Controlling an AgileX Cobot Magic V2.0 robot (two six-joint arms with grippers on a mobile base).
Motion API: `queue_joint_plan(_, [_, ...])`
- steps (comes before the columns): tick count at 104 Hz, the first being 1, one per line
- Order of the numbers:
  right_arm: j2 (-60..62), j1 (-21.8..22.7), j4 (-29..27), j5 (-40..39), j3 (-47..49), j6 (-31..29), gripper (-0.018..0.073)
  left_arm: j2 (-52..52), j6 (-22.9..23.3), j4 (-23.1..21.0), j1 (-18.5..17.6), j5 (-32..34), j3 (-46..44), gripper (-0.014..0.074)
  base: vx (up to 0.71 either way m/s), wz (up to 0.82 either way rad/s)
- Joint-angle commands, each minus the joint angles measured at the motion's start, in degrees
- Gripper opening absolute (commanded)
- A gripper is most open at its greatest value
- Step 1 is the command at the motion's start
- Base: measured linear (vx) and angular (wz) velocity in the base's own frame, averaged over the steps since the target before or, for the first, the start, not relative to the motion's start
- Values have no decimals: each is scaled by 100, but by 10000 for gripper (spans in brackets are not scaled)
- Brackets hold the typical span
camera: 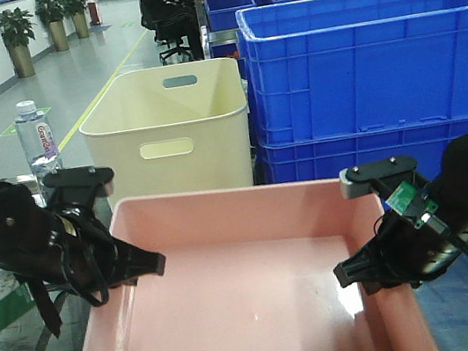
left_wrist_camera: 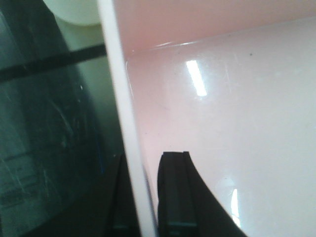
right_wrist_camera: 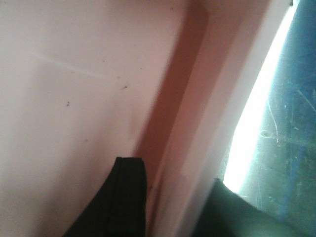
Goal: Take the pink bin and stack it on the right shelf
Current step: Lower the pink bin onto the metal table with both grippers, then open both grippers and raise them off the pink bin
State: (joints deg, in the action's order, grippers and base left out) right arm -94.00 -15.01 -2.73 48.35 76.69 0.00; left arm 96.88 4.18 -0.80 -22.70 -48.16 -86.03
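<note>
Partly cropped pink bin (camera: 245,298), left hand (camera: 141,266), right hand (camera: 352,271) astride walls.

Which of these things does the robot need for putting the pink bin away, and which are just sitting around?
For the job: wide, shallow pale-pink plastic bin; black left gripper and black right gripper, each astride a bin wall; dark scuffed glossy shelf top beside it.
Just lying about: tall cream plastic bin with handle slots; blue ribbed plastic crates; clear water bottle; potted plants.
</note>
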Motion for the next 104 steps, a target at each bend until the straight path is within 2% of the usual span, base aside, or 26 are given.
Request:
queue_joint_plan(1, [106,8,-142,-527,191,48,159,-126,-57,-372,-80,171,-212,118,0,0])
queue_joint_plan(31, [113,8,-135,-538,191,38,454,-7,-57,-422,-86,62,-212,334,0,0])
queue_joint_plan(51, [207,8,-65,-532,226,38,542,-105,-47,-422,-86,42,-218,419,0,0])
queue_joint_plan(74, [768,8,-32,-498,324,0,531,-757,-69,-395,-86,50,-218,412,0,0])
queue_joint_plan(87, [1296,8,-25,-444,324,-111,482,-1343,-95,-390,-86,40,-218,353,0,0])
queue_joint_plan(97, [1811,8,70,-360,324,-116,382,-1833,-117,-382,-86,2,-212,244,0,0])
queue_joint_plan(104, [2175,8,130,-303,294,-100,253,-2215,-117,-376,-86,-7,-198,143,0,0])
